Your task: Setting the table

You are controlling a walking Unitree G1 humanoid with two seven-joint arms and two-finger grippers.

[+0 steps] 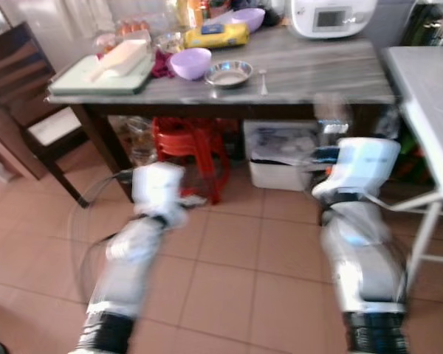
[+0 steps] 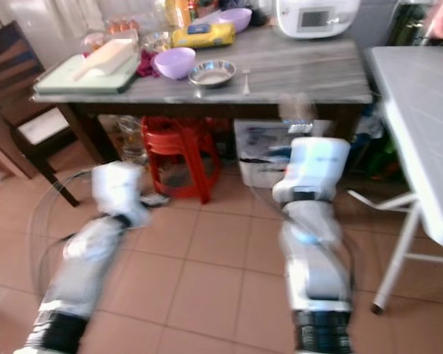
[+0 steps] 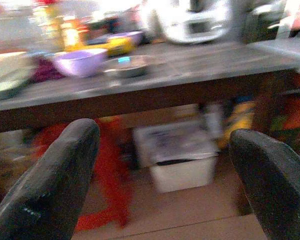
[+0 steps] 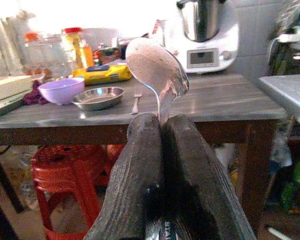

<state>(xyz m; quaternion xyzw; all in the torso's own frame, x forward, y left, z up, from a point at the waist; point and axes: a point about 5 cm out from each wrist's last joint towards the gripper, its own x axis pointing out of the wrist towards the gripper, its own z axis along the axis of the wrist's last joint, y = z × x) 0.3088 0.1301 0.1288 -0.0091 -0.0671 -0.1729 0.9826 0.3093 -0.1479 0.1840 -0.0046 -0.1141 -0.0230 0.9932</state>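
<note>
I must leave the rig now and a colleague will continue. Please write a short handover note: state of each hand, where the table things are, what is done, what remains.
Right hand: shut on a spoon, bowl end up, held short of the grey table.
Left hand: open, holding nothing, low before the table.
On the table: purple bowl, steel dish beside it, fork just right of the dish, cutting board at the left end, food processor at the back.
Done: dish and fork laid.
Left: probably setting the spoon down near the dish.
</note>
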